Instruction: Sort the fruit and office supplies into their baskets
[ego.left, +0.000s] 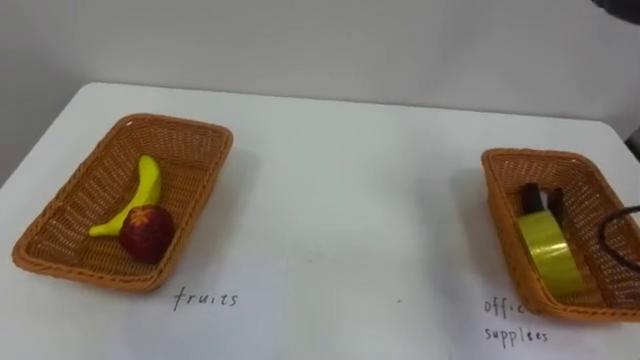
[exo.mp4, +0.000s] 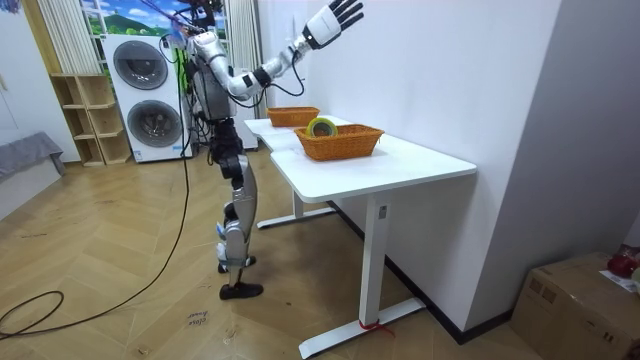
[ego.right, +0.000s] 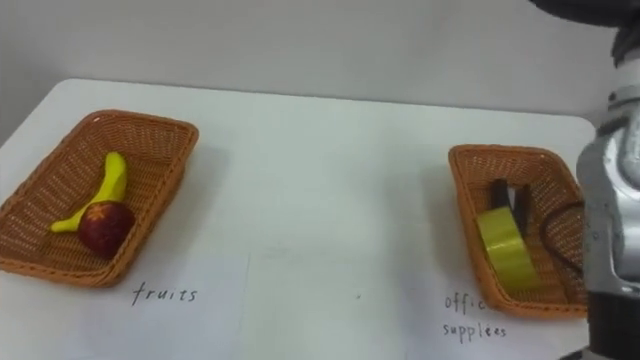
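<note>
At left, a basket (ego.left: 200, 160) holds banana (ego.left: 140, 195) and apple (ego.left: 147, 232); upper centre of room view, right hand (exo.mp4: 335, 20) spread wide.

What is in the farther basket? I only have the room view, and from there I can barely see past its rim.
Observer: In the left eye view, the left basket holds a banana and a red apple, close together.
Operator: And the nearer one, is there anything besides the yellow roll?
Observer: Yes. In the right basket, a small dark object lies behind the yellow tape roll; I cannot tell what it is.
Operator: Is anything marking which basket is which?
Observer: A handwritten label sits on the table in front of each basket.
</note>
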